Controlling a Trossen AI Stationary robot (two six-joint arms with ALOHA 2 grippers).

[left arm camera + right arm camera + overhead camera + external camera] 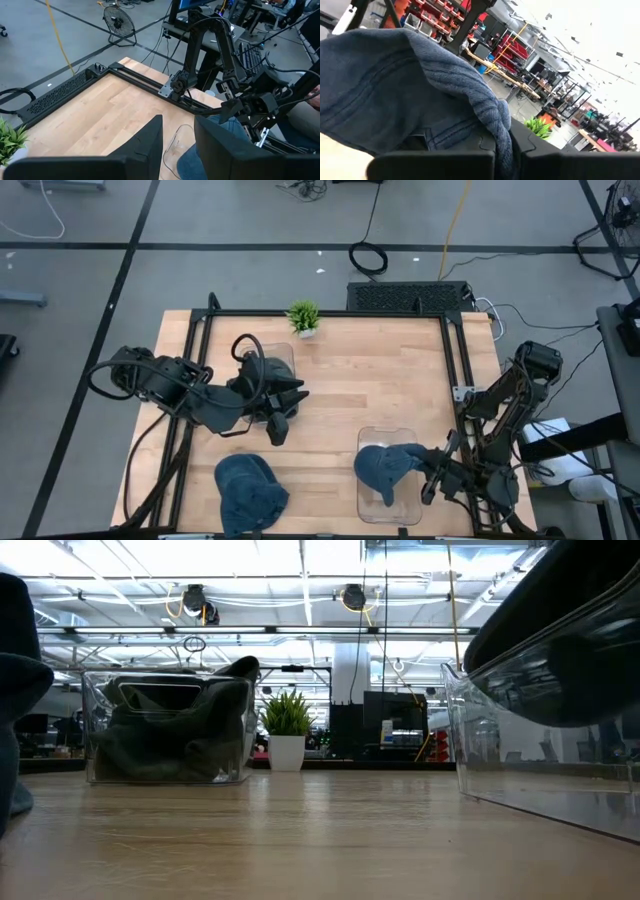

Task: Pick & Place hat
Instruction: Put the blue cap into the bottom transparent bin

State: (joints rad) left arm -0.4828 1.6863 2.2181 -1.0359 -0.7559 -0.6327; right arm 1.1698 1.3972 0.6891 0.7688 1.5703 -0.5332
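Two denim hats visible: right gripper pinches one hat over a clear bin, fingertips buried in cloth. Left gripper hovers, fingers slightly parted, empty. Second hat lies loose.

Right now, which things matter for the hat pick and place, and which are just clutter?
Job:
- right gripper, shut on a hat
- bin under it
- second hat on the table
- far bin
- left gripper, empty

Clutter:
- plant

Two blue denim hats, clear bins, a green plant, pale wood table.
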